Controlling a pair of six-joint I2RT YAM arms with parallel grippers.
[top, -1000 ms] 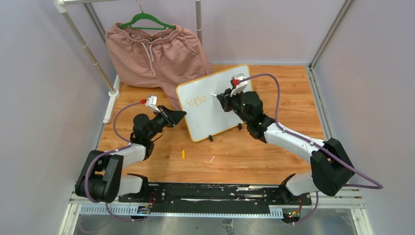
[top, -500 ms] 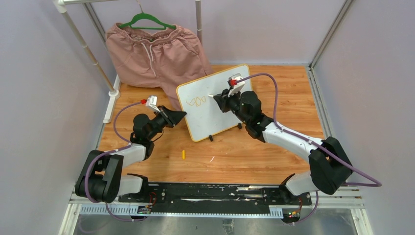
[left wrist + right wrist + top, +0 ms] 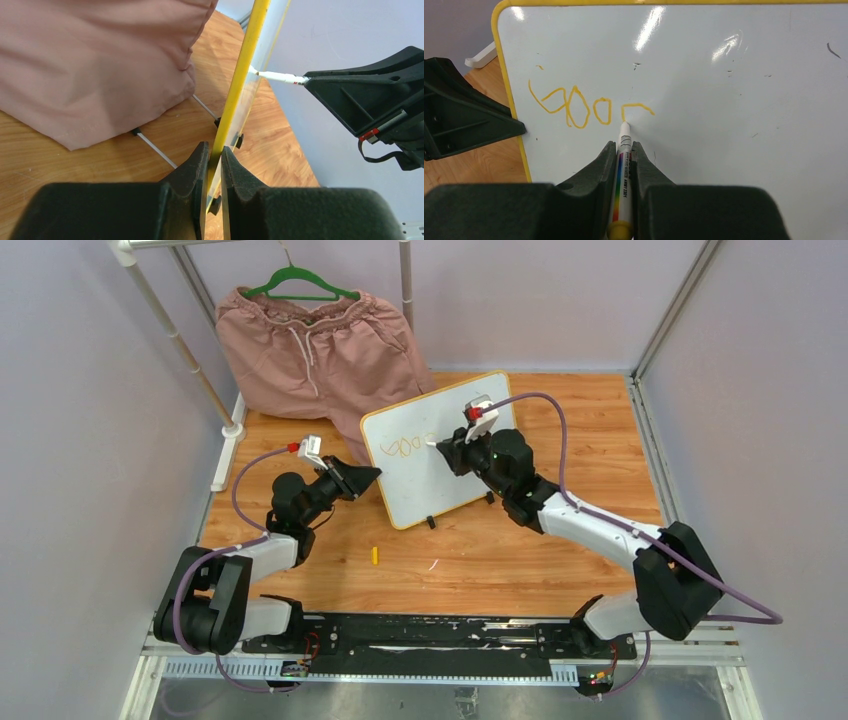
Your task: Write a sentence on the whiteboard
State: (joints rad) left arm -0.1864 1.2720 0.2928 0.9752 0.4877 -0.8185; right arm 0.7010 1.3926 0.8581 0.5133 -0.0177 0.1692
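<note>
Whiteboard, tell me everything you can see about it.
The whiteboard is a glossy white rectangle with rounded corners and a thin yellow frame, propped tilted on black feet on the wooden table. The left gripper pinches its left edge. Yellow letters are begun at upper left, where the right gripper's marker tip touches it.

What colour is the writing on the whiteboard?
The sentence is yellow-orange; the right wrist view shows it best.

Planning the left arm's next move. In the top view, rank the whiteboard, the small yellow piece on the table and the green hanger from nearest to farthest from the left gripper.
1. whiteboard: its left edge is clamped in the left gripper.
2. yellow piece: lying loose, below the gripper in the view.
3. green hanger: far off at the top of the view.
</note>
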